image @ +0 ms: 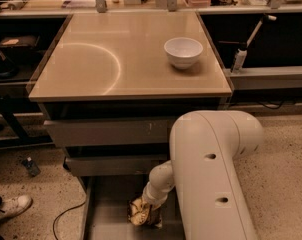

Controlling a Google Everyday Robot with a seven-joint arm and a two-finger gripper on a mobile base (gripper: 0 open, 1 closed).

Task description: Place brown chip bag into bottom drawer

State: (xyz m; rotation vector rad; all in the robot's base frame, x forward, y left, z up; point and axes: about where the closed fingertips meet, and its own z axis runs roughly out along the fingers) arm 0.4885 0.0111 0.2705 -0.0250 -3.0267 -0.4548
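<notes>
The brown chip bag (142, 215) is a crinkled dark foil bag with tan edges, down inside the open bottom drawer (106, 219), near its middle right. My gripper (147, 208) sits right at the bag, at the end of the white arm (211, 174) that reaches down into the drawer. The arm's wrist hides the fingers and part of the bag. I cannot tell whether the bag rests on the drawer floor or hangs just above it.
A white bowl (183, 51) stands on the tan cabinet top (116, 59). The top drawer (106, 131) with a scratched front and the middle drawer (111, 165) are nearly closed. A shoe (8, 208) and a cable (66, 216) lie on the floor at the left.
</notes>
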